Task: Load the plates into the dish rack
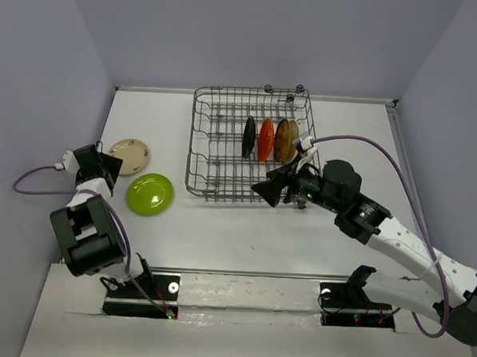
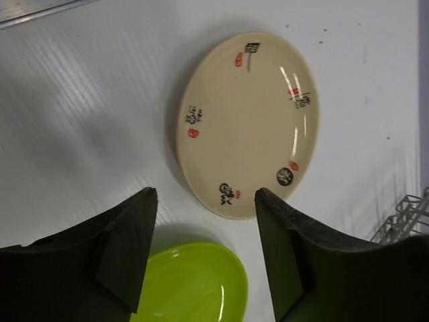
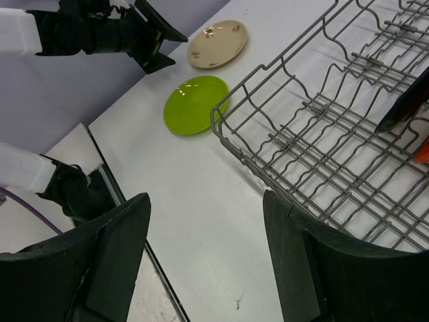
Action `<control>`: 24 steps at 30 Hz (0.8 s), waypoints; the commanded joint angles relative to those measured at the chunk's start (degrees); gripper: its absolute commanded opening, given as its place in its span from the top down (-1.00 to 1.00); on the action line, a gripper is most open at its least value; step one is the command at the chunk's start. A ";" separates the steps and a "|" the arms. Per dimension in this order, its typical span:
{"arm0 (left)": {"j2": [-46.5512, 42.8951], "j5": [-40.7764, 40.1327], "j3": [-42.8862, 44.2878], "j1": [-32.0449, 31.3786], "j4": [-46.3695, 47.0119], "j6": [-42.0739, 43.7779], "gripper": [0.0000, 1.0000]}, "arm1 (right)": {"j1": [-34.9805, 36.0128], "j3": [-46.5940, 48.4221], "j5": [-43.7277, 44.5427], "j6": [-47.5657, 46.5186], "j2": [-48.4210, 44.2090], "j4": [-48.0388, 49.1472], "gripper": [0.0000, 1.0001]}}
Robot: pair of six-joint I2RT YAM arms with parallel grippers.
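Note:
The grey wire dish rack (image 1: 216,145) stands at the back middle of the table. A black plate (image 1: 249,137), an orange-red plate (image 1: 266,139) and a brown plate (image 1: 284,140) stand upright in it, with a beige one (image 1: 294,132) close behind the brown. A cream plate (image 1: 129,156) and a lime green plate (image 1: 150,194) lie flat on the left. My left gripper (image 1: 113,165) is open and empty, hovering just left of the cream plate. My right gripper (image 1: 263,189) is open and empty at the rack's near edge (image 3: 322,127).
The left arm (image 3: 100,30) shows in the right wrist view beside the cream plate (image 3: 218,43) and green plate (image 3: 196,104). Grey walls close the table on three sides. A metal rail (image 1: 241,275) runs along the near edge.

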 commanded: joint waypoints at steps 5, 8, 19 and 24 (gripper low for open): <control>8.16 -2.38 3.10 3.07 5.64 1.39 -0.32 | 0.15 -1.02 0.19 -0.22 -0.28 3.54 -0.45; 11.32 -1.59 4.42 3.16 6.17 1.57 -0.28 | 0.15 -1.02 -0.07 -0.22 -0.20 3.54 -0.45; 19.33 1.23 6.44 3.16 9.51 0.95 0.06 | 0.15 -0.67 0.28 -0.13 0.59 3.54 -0.43; 20.38 1.67 6.79 3.16 10.03 1.22 0.50 | 0.15 -0.50 0.63 0.30 0.51 3.45 -0.43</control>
